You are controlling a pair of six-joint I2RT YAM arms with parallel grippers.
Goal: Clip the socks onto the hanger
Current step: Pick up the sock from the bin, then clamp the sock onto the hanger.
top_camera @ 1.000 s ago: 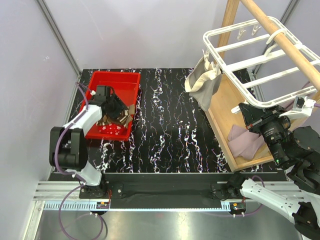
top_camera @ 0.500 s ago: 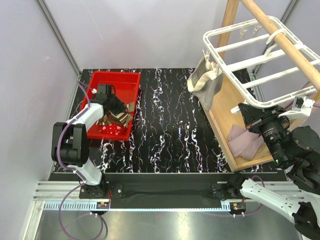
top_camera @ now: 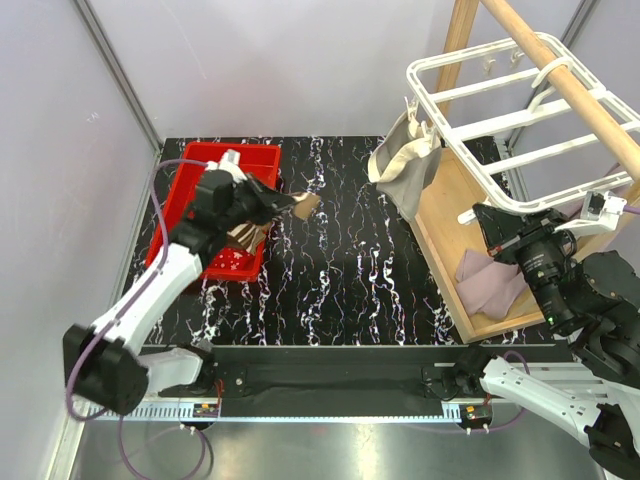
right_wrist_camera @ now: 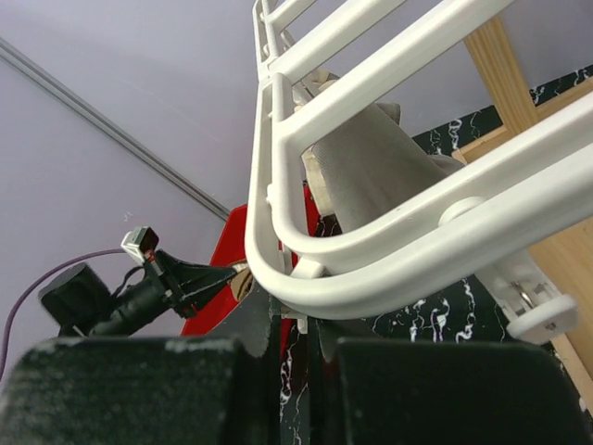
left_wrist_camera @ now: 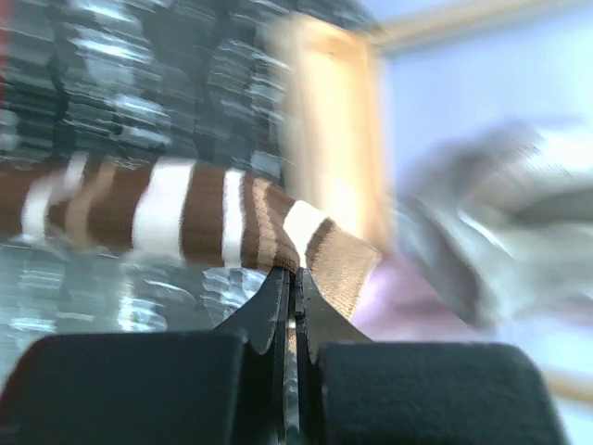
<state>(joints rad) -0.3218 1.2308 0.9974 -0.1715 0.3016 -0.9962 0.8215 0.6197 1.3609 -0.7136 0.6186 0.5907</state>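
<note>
while the left gripper (left_wrist_camera: 292, 289) is pinched tight on only the end edge of the striped sock (left_wrist_camera: 176, 215), the sock hangs in the air over the right rim of the red tub (top_camera: 200, 155), well apart from the hanger (right_wrist_camera: 371, 269). thin bite: a fast swing could slip it free. right gripper (right_wrist_camera: 295, 326) has its jaws together under the hanger's near corner, seemingly on a clip tab, though the view is poor. if that hold shifts, the frame swings on the wooden pole (top_camera: 560, 70) and the clip misses the sock.
</note>
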